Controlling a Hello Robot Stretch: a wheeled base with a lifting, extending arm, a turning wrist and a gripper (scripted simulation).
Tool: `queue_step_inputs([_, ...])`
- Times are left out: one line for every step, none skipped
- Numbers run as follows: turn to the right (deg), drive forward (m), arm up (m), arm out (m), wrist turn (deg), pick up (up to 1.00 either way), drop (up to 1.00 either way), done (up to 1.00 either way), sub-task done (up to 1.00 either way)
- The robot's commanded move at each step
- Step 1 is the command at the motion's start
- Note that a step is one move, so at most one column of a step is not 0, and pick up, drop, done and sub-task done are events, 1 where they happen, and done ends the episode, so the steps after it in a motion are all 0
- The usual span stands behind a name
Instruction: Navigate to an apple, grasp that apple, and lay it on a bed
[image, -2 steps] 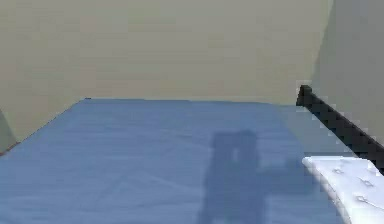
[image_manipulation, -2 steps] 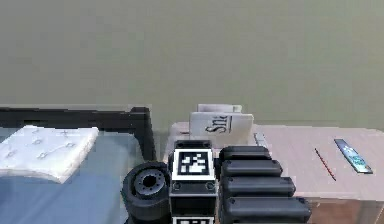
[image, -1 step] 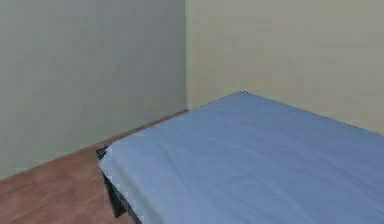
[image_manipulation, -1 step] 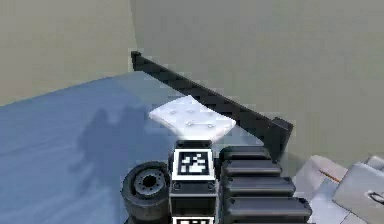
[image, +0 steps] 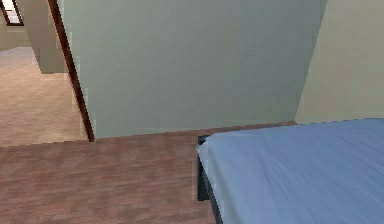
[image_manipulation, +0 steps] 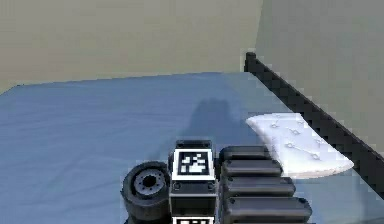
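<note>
In the forward view the bed (image: 300, 170) runs off the right and bottom edges, and the doorway (image: 30, 80) is cut by the left edge. In the arm side view the arm (image_manipulation: 255, 185) is cropped at the bottom edge; the far end of the jaws cannot be made out, so whether they hold anything cannot be told

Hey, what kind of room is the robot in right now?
Most likely a bedroom: a bed with a blue cover stands against the wall, and a white pillow lies on it.
</note>
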Motion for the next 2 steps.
queue_step_inputs([0.0,0.0,0.0,0.48,0.0,0.0,0.0,0.0,0.0])
queue_step_inputs([0.0,0.0,0.0,0.0,45.0,0.0,0.0,0.0,0.0])
